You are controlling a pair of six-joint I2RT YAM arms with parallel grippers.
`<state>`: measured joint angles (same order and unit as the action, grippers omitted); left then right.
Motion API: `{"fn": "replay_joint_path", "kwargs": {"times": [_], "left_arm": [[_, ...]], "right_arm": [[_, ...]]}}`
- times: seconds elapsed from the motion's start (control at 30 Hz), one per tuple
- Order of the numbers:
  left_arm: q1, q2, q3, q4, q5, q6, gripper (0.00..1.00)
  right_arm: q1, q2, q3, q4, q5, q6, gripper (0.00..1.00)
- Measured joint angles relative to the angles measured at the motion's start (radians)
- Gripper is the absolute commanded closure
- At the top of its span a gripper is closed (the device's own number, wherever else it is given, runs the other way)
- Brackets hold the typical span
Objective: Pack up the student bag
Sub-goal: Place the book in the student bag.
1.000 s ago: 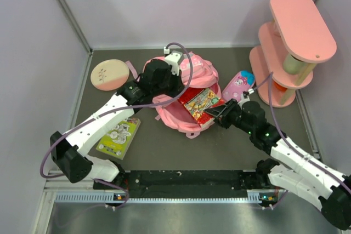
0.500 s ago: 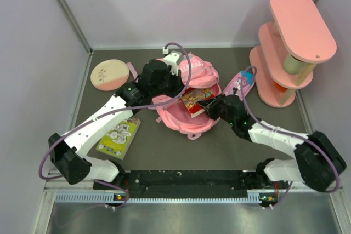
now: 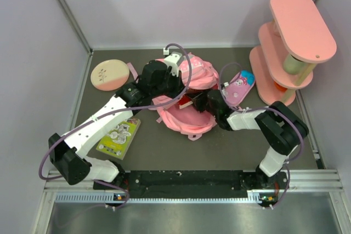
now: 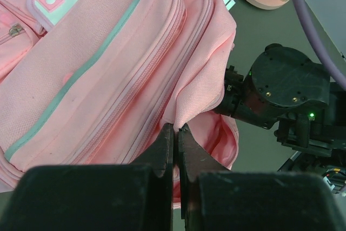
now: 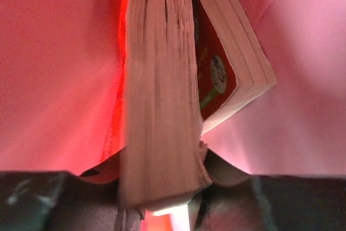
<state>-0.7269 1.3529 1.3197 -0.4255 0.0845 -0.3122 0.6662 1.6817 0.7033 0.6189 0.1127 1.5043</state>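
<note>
The student bag [image 3: 189, 123], pink with grey zipper strips, lies mid-table with its opening facing the front. My left gripper [image 3: 176, 96] is shut on the pink edge of that opening [image 4: 186, 109], fingertips pinching the fabric [image 4: 176, 129]. The right gripper [image 3: 198, 101] reaches into the bag, shut on a thick book with a red cover [image 5: 159, 90]. In the right wrist view the gripper [image 5: 162, 187] clamps the book's page edge, with pink lining all around. From above only a red sliver of the book [image 3: 187, 102] shows.
A pink tiered shelf [image 3: 290, 47] stands at the back right, with a small pink cartoon pencil case [image 3: 239, 86] beside it. A round pink disc [image 3: 109, 74] lies back left. A green booklet [image 3: 118, 135] lies under the left arm.
The right arm has swung left and pushed the red book from the bag's mouth deep inside. The left gripper has kept its hold on the bag's edge.
</note>
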Motion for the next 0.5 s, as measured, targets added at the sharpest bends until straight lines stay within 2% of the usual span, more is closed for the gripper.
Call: {"fn": "replay_joint_path", "kwargs": {"times": [0.03, 0.17, 0.27, 0.5], "left_arm": [[0.0, 0.0, -0.002, 0.0, 0.002, 0.0, 1.0], [0.0, -0.003, -0.011, 0.003, 0.005, 0.0, 1.0], [0.0, -0.003, -0.019, 0.009, 0.009, 0.0, 1.0], [-0.001, -0.007, -0.041, 0.015, 0.013, -0.001, 1.0]], "right_arm": [[0.002, 0.013, -0.001, 0.01, 0.002, 0.007, 0.49], [0.008, 0.019, -0.024, 0.054, 0.006, 0.026, 0.43], [0.008, 0.019, -0.045, 0.064, -0.004, 0.025, 0.32], [0.008, -0.055, -0.122, 0.031, -0.033, 0.023, 0.31]]}}
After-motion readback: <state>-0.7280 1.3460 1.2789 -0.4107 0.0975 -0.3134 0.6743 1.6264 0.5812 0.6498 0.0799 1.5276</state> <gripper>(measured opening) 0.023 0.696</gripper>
